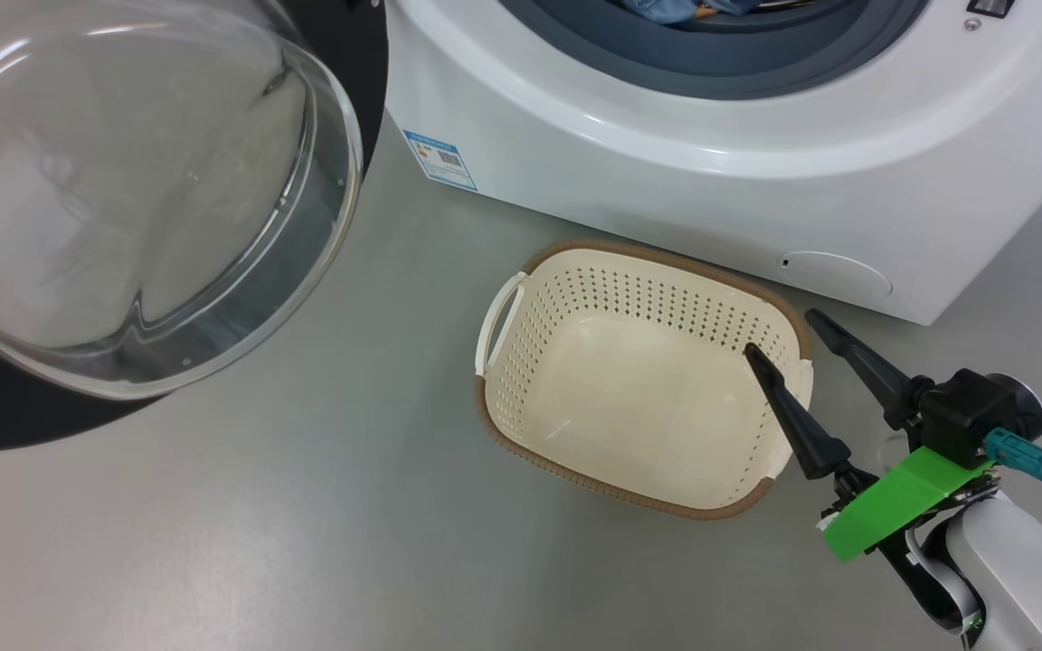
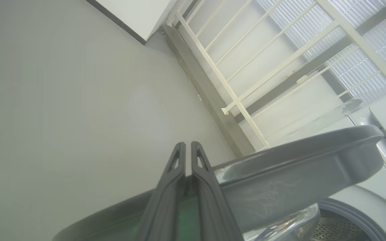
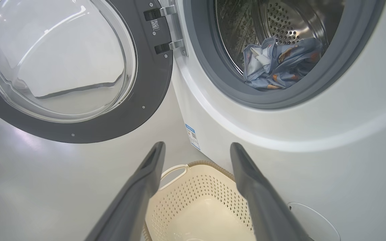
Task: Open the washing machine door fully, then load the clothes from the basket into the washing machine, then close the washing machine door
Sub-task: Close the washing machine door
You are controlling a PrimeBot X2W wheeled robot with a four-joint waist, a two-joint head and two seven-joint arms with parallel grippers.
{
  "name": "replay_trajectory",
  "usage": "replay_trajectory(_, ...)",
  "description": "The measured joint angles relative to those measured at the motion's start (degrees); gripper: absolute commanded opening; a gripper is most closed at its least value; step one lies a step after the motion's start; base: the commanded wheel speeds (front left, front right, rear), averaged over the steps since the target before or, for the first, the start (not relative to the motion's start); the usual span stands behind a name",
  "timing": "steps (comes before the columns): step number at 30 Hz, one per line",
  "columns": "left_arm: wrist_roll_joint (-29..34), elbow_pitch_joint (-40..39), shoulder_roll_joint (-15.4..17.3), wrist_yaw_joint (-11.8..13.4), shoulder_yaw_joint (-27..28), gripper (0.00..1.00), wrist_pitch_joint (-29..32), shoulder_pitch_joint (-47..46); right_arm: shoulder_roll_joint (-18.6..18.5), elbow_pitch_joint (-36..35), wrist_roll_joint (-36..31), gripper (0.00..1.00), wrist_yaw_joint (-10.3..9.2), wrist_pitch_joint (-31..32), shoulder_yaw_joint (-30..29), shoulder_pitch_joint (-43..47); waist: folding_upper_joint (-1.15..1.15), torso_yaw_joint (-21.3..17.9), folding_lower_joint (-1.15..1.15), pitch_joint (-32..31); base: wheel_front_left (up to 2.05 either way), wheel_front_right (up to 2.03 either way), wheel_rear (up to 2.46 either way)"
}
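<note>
**Right gripper** (image 1: 781, 333): two long dark tapered fingers spread wide, nothing between them. They point at the washer front. One tip hangs over the right end of the basket, the other just outside its rim. A green plate (image 1: 901, 497) sits at the wrist.

**Left gripper** (image 2: 188, 144): fingers pressed flat together, holding nothing, rising in front of the door's grey edge. Contact with the door cannot be told.

**Cream-white perforated plastic basket, rounded rectangle, brown woven-look rim** (image 1: 521, 380): upright on the smooth grey floor (image 1: 304, 497), just before the washer's front. Its long axis runs handle to handle, roughly along that front. The plain bottom is in view and the walls are pierced in rows.

**Big white front-loading washing machine** (image 1: 666, 172): grey rubber gasket (image 3: 219, 77) and perforated steel drum (image 3: 280, 23). A small blue label (image 1: 440, 160) is at the lower left corner of the front and a round service flap (image 1: 833, 271) at the lower right.

**Large round washing machine door, glossy black ring, clear domed glass** (image 1: 123, 199): stands open on the robot's left, hung on a metal hinge (image 3: 174, 26). The dome bulges toward the robot.

**Light blue clothes with orange-brown bear figures** (image 3: 280, 67): a crumpled bundle inside the drum, low against the gasket.
</note>
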Motion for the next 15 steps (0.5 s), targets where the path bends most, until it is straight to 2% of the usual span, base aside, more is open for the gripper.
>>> replay_trajectory(15, -3.2, -1.0, 0.9, 0.0, 1.0, 0.0, 10.6, 0.4, 0.0, 0.1, 0.0, 1.0, 0.0, 0.0, 0.0, -0.1, 0.0, 0.6, 0.0, -0.7, 0.0, 0.0, 0.0)
